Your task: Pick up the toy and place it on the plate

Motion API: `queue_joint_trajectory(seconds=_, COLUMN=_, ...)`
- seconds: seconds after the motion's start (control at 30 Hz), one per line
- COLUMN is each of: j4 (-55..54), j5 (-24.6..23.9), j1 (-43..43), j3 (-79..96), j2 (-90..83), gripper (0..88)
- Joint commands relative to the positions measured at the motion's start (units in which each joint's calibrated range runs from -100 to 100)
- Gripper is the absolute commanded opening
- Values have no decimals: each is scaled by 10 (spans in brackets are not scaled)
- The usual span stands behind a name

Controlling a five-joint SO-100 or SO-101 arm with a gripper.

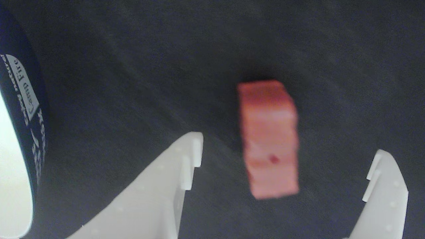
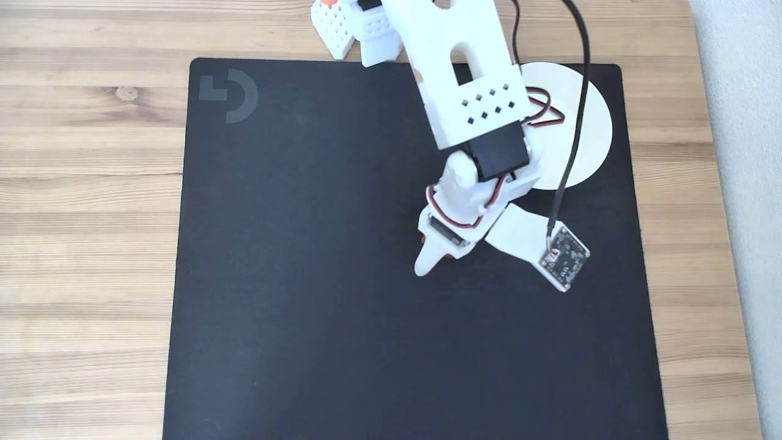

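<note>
Item 1, toy (image 1: 269, 139): small reddish-pink block with chamfered edges and a tiny dark hole on its near face; somewhat blurred in the wrist view. Lies on the black mat (image 1: 132, 83), between the two white fingers (image 1: 159, 186) of the jaws, nearer the left-hand finger in that view, touching neither. In the fixed view a sliver of brown at the fingertip may be the toy; too small to be sure.

Item 2, gripper (image 1: 285, 166): white printed jaws standing wide apart, nothing clamped between them. In the fixed view the gripper (image 2: 437, 253) points down at the mat, right of the mat's middle, with a small camera board (image 2: 565, 256) on a white bracket just to its right.

Item 3, plate (image 2: 589, 122): round, plain white inside; lies at the upper right corner of the mat in the fixed view, partly covered by the arm (image 2: 458, 73) and crossed by a black cable (image 2: 577, 116). In the wrist view the plate (image 1: 23, 109) sits at the left edge, showing a dark outer wall with white lettering and a pale inside. Well apart from the toy.

Item 4, mat (image 2: 305, 275): black, square, grey logo at upper left; lies on a wooden table (image 2: 85, 183)
</note>
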Motion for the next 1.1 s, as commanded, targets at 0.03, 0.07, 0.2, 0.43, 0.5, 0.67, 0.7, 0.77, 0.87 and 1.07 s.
queue_joint_trajectory(seconds=0.03, j4=-7, j5=-2, j1=-4, j3=-35, j2=16, gripper=352)
queue_joint_trajectory(seconds=0.07, j4=-7, j5=-2, j1=-4, j3=-35, j2=20, gripper=352)
queue_joint_trajectory(seconds=0.2, j4=-8, j5=-2, j1=-4, j3=-34, j2=24, gripper=352)
queue_joint_trajectory(seconds=0.43, j4=-7, j5=-2, j1=0, j3=-32, j2=46, gripper=352)
queue_joint_trajectory(seconds=0.5, j4=-7, j5=-2, j1=0, j3=-34, j2=58, gripper=352)
queue_joint_trajectory(seconds=0.67, j4=-8, j5=-2, j1=1, j3=-34, j2=64, gripper=352)
queue_joint_trajectory(seconds=0.7, j4=-8, j5=-2, j1=1, j3=-34, j2=64, gripper=352)
queue_joint_trajectory(seconds=0.77, j4=-8, j5=-2, j1=1, j3=-33, j2=64, gripper=352)
queue_joint_trajectory(seconds=0.87, j4=-8, j5=-2, j1=1, j3=-33, j2=64, gripper=352)
queue_joint_trajectory(seconds=1.07, j4=-8, j5=-7, j1=1, j3=-32, j2=64, gripper=292)
